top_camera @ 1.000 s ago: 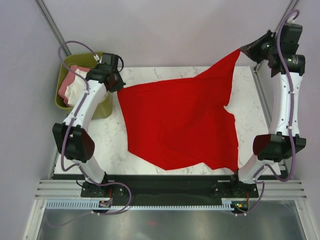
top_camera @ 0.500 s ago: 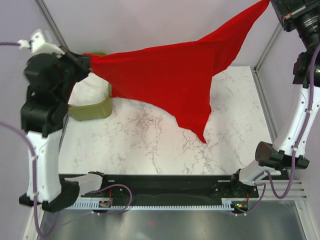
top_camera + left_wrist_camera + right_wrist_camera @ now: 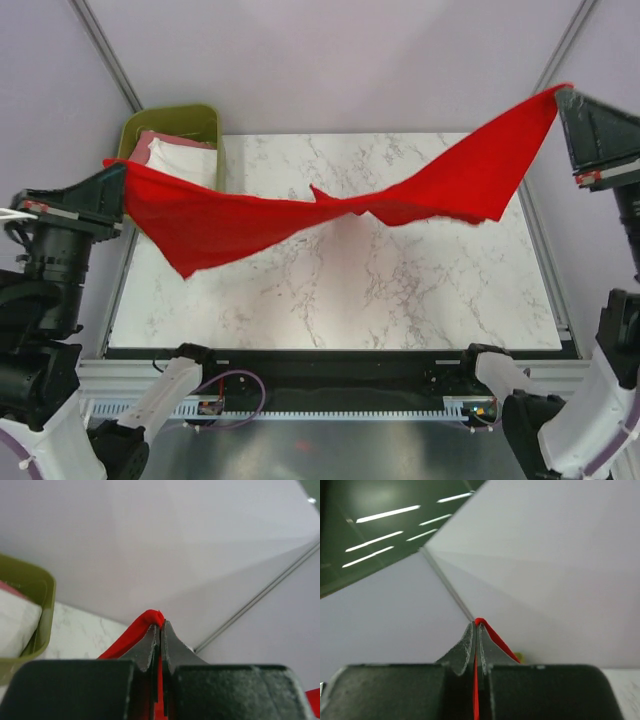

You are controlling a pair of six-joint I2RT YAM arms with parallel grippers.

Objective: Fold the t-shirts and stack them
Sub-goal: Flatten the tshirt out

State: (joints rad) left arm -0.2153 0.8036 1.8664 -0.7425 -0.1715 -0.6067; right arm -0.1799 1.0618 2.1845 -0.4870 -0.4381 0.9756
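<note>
- You have the red t-shirt [image 3: 330,205] strung in the air across the table [image 3: 400,290], running from the left edge toward the far right corner.
- Its middle sags and creases over the table's centre. A pointed flap hangs lowest near the left edge, and the right end rides higher than the left.
- Your left gripper [image 3: 120,188] has the shirt's left end, out at the table's left edge. In the left wrist view its fingers are pressed together, with a bead of red cloth squeezed out at their tips.
- Your right gripper [image 3: 566,97] has the other end, out past the right edge by the far right corner. The right wrist view shows its fingers clamped tight on a thin red fold.
- The olive-green bin [image 3: 172,120] sits at the far left corner, just beyond your left gripper.
- Inside the bin lies the white t-shirt [image 3: 185,160], with the pink t-shirt [image 3: 150,140] beside it toward the bin's left wall.
- From above, the red shirt's left end crosses in front of the bin's near part.
</note>
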